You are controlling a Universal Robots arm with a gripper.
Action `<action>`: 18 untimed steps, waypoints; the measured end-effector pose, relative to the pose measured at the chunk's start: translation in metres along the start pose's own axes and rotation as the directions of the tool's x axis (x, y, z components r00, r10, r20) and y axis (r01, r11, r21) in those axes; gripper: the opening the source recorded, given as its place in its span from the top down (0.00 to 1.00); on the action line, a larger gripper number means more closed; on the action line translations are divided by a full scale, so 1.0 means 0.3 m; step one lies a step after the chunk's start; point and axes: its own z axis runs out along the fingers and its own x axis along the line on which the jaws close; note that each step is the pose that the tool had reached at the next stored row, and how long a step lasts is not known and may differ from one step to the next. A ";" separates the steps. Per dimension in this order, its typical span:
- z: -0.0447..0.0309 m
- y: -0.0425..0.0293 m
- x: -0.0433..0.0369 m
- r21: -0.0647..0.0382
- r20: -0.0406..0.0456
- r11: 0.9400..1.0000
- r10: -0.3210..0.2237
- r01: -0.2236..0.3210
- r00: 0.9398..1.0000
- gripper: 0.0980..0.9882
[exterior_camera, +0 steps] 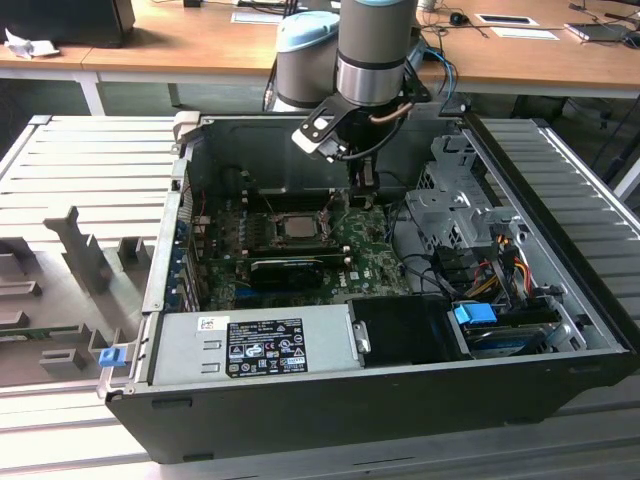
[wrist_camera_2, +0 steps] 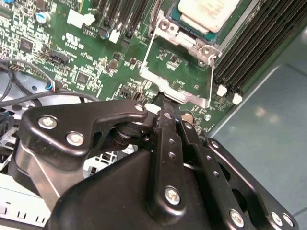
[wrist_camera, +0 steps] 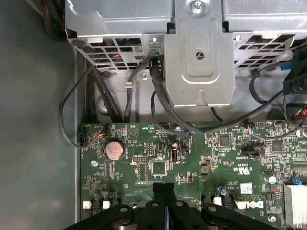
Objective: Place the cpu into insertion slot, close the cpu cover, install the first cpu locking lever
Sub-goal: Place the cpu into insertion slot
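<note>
A: Where's the cpu (wrist_camera_2: pixel 208 12)?
B: Pale, flat and square, seated in the insertion slot (wrist_camera_2: pixel 168 26). The thin silver cpu cover (wrist_camera_2: pixel 192 98) lies open beside it.
A: Gripper (wrist_camera_2: pixel 168 103)?
B: Black fingers (wrist_camera: pixel 157 196) clenched together at the cover's edge. The first wrist view adds a round coin cell (wrist_camera: pixel 114 150).

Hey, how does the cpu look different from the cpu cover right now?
The cpu is a solid pale beige square; the cpu cover is a thin silver frame with green board showing through its cut-out centre. The cpu lies uncovered; the cpu cover is swung open, off the chip. The gripper has its shut jaws at the cpu cover's free edge, away from the cpu. Both are squarish and metallic.
</note>
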 end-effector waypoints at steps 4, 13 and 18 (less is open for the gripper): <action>-0.001 -0.009 0.000 0.000 0.000 1.000 0.000 0.000 1.000 0.99; -0.002 -0.032 -0.001 0.000 0.000 1.000 0.000 0.000 1.000 0.99; -0.003 -0.045 -0.001 0.000 0.000 1.000 0.000 0.000 1.000 0.99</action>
